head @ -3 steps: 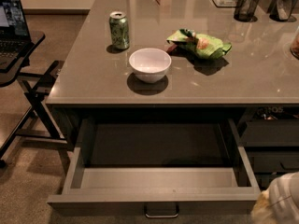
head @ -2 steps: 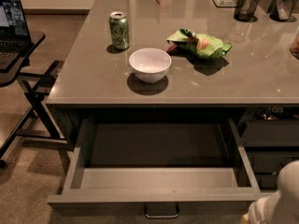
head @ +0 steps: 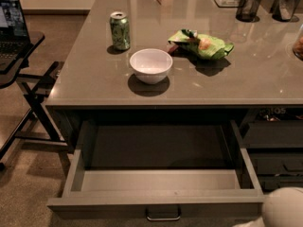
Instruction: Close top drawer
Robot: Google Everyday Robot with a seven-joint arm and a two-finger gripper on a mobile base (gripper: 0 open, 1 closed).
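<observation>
The top drawer (head: 156,203) is pulled far out below the grey counter (head: 236,86). Its dark grey front faces me at the bottom edge, with a small metal loop handle (head: 163,215) at its middle. Its pale grey inner walls (head: 161,179) show and the inside looks empty. A rounded white part of my arm (head: 284,207) sits in the bottom right corner, just right of the drawer's front corner. The gripper itself is out of view below the frame. The lower drawers are hidden.
On the counter stand a green can (head: 120,30), a white bowl (head: 151,65) and a green snack bag (head: 201,44). A black mesh cup (head: 248,5) is at the back. Narrower dark drawers (head: 274,143) are at the right. A laptop on a stand (head: 14,32) is at the left.
The white arm part at the bottom right has sunk lower and further left. The yellowish piece seen with it earlier has left the view. The drawer has not moved.
</observation>
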